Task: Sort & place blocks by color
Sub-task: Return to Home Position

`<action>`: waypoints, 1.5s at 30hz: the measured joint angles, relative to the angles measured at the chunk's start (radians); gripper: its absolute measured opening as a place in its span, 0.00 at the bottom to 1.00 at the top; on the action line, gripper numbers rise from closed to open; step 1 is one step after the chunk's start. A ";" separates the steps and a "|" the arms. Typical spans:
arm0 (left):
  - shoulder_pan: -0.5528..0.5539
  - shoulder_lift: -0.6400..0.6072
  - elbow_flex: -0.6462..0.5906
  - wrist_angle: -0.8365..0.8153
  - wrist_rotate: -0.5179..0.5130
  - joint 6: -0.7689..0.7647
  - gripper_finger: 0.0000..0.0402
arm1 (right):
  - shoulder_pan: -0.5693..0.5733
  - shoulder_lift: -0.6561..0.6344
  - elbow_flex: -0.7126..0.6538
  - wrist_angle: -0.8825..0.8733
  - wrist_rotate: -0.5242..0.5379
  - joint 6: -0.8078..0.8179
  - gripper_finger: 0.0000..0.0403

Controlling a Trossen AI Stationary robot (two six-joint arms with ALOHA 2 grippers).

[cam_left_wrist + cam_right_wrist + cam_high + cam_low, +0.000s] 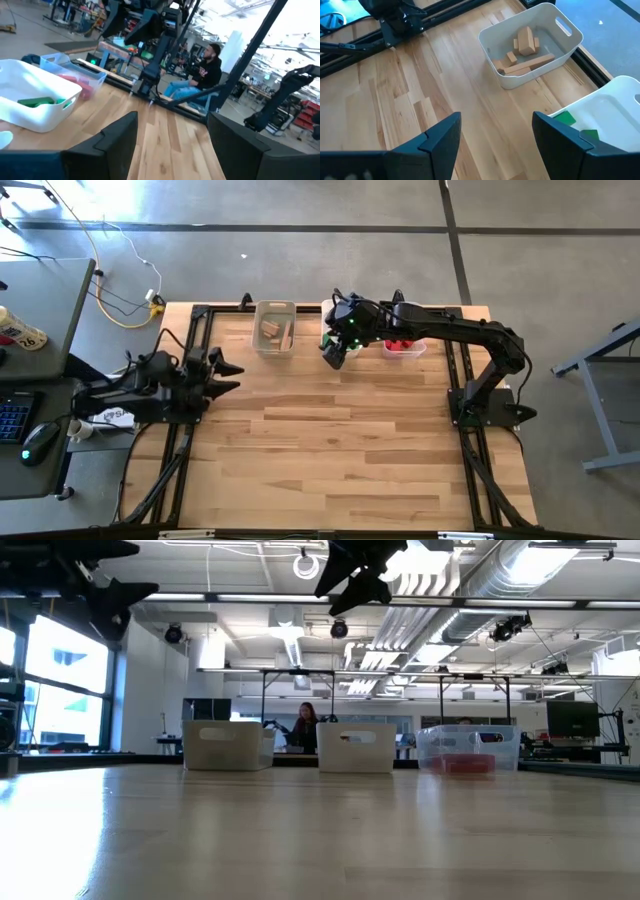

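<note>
Overhead view straight down on table (pixel 330 440), low view level across it, 2 wrist views sharing the white bin (pixel 40 117)

Open lab hall: ceiling ducts (pixel 470 580), concrete floor (pixel 300 260)

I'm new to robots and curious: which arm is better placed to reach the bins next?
Right, probably. The right tool hangs open near the green-block bin; the left tool sits at the table's left edge.

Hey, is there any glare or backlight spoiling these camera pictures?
Low view: ceiling lights and the left window backlight the right gripper and left arm into black silhouettes, and the table shows sheen. Left wrist view: daylight washes out behind the seated person. High view: mostly even light, glare on the floor at top left.
</note>
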 joint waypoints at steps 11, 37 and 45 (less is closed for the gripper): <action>-0.002 -0.002 -0.148 0.207 -0.006 0.020 0.57 | 0.000 0.000 0.000 -0.022 -0.001 0.008 0.58; -0.001 0.004 -0.210 0.174 -0.050 0.132 0.57 | -0.002 -0.325 -0.368 0.093 0.056 0.077 0.58; -0.001 0.004 -0.210 0.174 -0.050 0.132 0.57 | 0.021 -0.570 -0.665 0.310 0.053 0.157 0.58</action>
